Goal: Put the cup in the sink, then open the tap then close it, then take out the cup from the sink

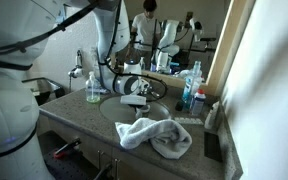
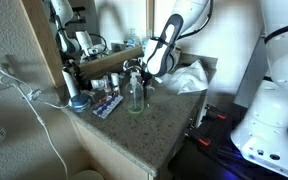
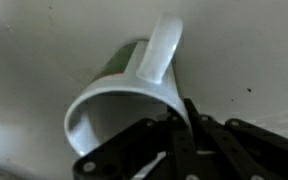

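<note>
Cup [image 3: 119,112] in claw [image 3: 183,128], wrist view

Smooth, shiny white cup [image 3: 114,115]; soft, crumpled cloth [image 1: 156,135] on a speckled, stone-like counter [image 1: 82,118]; matt black gripper [image 3: 181,125].

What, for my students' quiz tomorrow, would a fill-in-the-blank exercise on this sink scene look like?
The handle of the cup is ___ in colour. The claw meets the cup at its ___. Beside the sink, the pump bottle holds ___ liquid.
Missing words: white; rim; green.
</note>
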